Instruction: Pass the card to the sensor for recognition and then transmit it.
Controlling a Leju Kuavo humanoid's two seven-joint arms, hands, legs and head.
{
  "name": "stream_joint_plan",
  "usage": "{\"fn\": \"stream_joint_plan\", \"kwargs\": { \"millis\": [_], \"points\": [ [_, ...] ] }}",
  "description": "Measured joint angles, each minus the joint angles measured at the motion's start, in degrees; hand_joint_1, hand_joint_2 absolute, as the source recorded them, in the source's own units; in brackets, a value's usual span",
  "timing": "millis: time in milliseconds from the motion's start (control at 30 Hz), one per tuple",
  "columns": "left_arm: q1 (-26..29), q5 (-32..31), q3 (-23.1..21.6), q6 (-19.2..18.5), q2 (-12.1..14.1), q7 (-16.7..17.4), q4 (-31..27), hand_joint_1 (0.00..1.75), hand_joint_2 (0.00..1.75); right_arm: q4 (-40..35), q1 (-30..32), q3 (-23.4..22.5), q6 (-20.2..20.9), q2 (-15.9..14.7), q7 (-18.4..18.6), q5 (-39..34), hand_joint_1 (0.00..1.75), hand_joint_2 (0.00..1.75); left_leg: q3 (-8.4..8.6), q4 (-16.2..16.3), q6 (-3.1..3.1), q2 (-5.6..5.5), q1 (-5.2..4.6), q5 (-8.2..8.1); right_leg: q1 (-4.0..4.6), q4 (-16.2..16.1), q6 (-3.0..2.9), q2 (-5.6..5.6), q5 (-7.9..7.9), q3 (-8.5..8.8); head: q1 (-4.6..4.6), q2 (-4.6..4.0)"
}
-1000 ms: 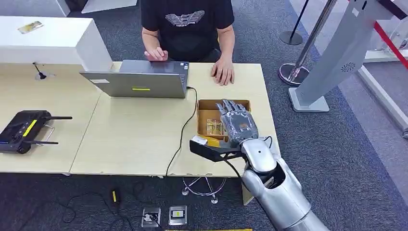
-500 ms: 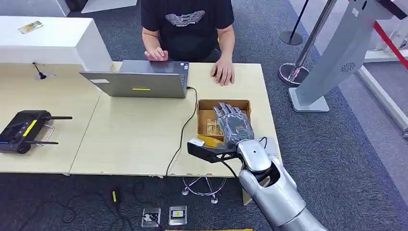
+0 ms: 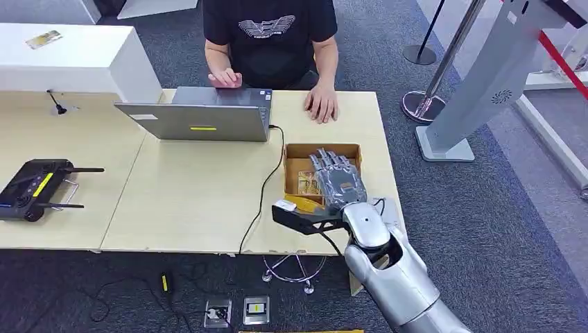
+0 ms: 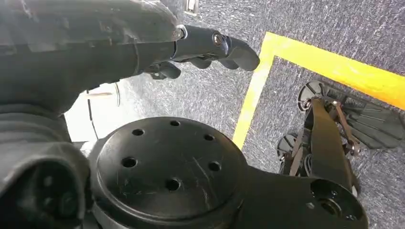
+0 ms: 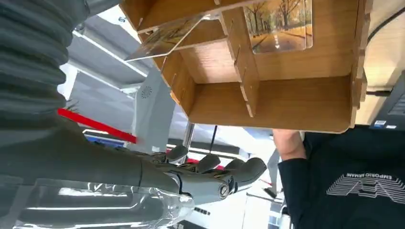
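Seated behind the bench (image 3: pixel 194 201): a person (image 3: pixel 270 35), one hand on the laptop (image 3: pixel 197 118), the other flat on the bench to its right. In front of that flat hand, near the bench's right edge: a partitioned box (image 3: pixel 297 170), with cards (image 3: pixel 307 182) inside. Held over the box: the right hand (image 3: pixel 338 180), fingers spread, holding nothing. Running from the laptop's right side forward to the bench's front edge: a cable (image 3: pixel 267 184). Far left on the bench: a controller (image 3: pixel 31 187). Behind the bench's left part: a raised counter (image 3: pixel 69 59). On the floor, right of the bench: a stand (image 3: pixel 478 83).
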Motion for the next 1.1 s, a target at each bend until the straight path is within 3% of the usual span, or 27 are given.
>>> {"fn": "stream_joint_plan", "kwargs": {
  "millis": [1100],
  "points": [
    [0.0, 1.8, -0.9, -0.5, 0.5, -0.3, 0.0, 0.0, 0.0, 4.0, -1.4, -1.1, -1.4, -0.5, 2.1, -1.3, 0.0, 1.75, 0.02, 0.0, 0.0, 0.0, 0.0, 0.0, 0.0, 0.0, 0.0, 0.01, 0.0, 0.0, 0.0, 0.0]
  ]
}}
